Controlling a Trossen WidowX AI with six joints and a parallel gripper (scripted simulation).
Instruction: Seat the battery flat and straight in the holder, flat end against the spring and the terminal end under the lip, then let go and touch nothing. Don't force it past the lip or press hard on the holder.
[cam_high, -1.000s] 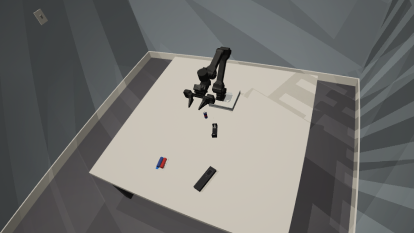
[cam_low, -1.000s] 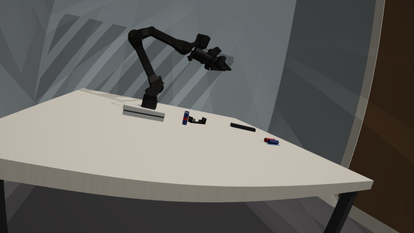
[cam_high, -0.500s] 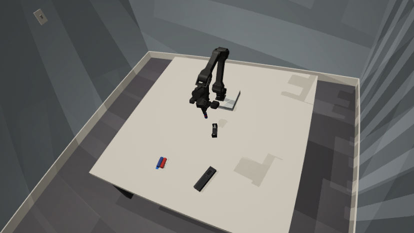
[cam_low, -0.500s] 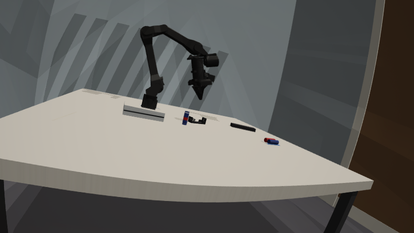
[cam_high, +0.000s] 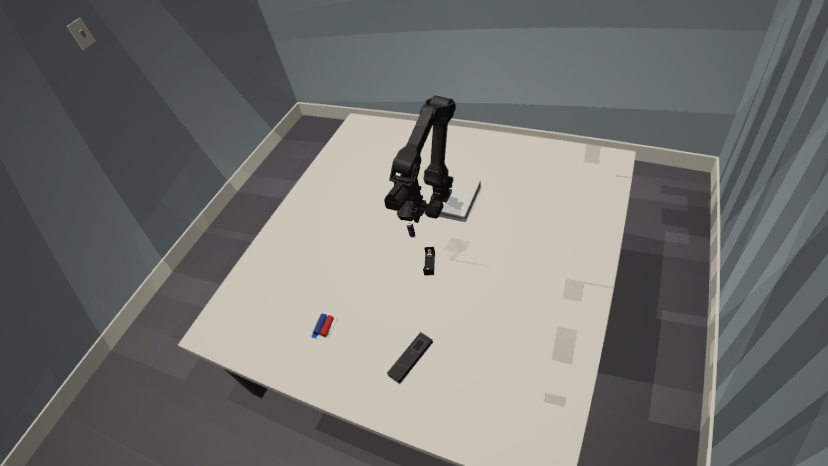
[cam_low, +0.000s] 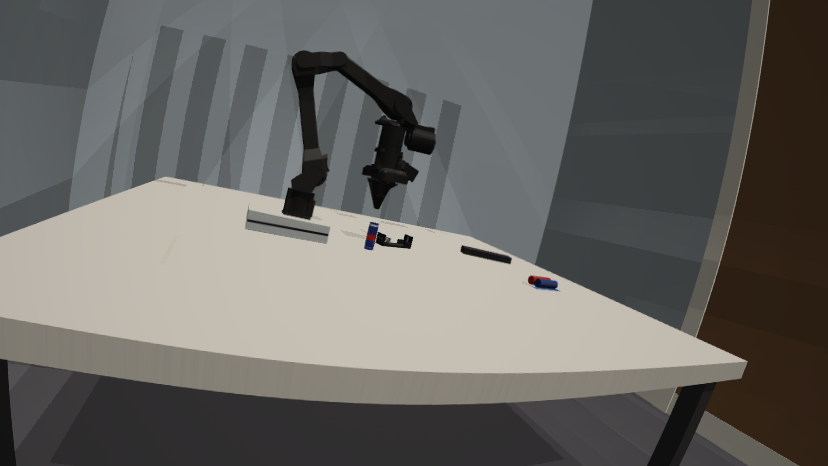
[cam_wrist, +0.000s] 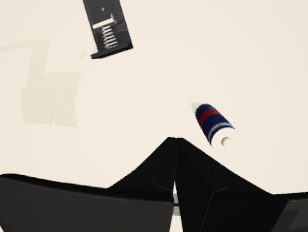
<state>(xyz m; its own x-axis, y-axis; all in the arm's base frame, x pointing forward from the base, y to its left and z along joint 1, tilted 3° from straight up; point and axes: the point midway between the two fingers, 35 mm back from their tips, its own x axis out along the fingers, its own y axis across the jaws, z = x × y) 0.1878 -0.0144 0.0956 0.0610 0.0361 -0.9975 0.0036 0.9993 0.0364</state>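
pale table (cam_high: 521, 243): battery (cam_low: 371, 235) upright beside holder (cam_low: 395, 240), hand (cam_low: 377, 202) clenched empty above

Open gap between battery (cam_low: 371, 235) (upright) and holder (cam_low: 395, 240)

I read the battery (cam_low: 371, 235) as dark blue with a red band and a pale end cap — the holder (cam_wrist: 102, 10) beside it is black with a white spring. The table (cam_high: 521, 243) is cream with paler patches. Farther off, a blue and red pair (cam_high: 322, 325); the remote (cam_high: 410, 357) is charcoal.
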